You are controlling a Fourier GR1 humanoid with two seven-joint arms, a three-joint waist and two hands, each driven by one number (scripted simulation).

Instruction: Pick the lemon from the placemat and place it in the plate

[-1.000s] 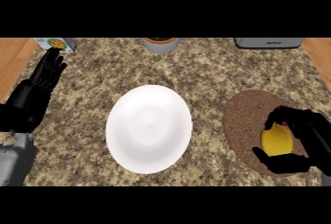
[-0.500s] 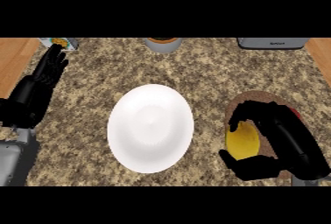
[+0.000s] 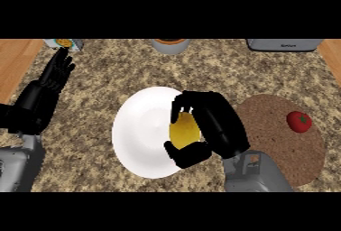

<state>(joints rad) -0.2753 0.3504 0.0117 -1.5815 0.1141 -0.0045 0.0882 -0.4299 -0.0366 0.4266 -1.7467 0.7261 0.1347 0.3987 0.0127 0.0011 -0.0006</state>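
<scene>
The yellow lemon [image 3: 184, 130] is held in my right hand [image 3: 214, 122], whose fingers and thumb curl round it. Hand and lemon hang over the right part of the white plate [image 3: 138, 131] in the middle of the counter. The round brown placemat [image 3: 279, 144] lies to the right of the plate, partly hidden by my right forearm. My left hand [image 3: 48, 80] rests open at the left edge, fingers pointing up and away.
A red tomato [image 3: 299, 121] sits on the placemat's right side. Along the counter's far edge stand a small carton [image 3: 64, 43], a grey cup [image 3: 171, 45] and a grey appliance [image 3: 283, 44]. Wooden floor shows at both far corners.
My right hand has carried the lemon left, off the placemat and over the plate. The tomato on the placemat has come into view. The left hand has stayed in place.
</scene>
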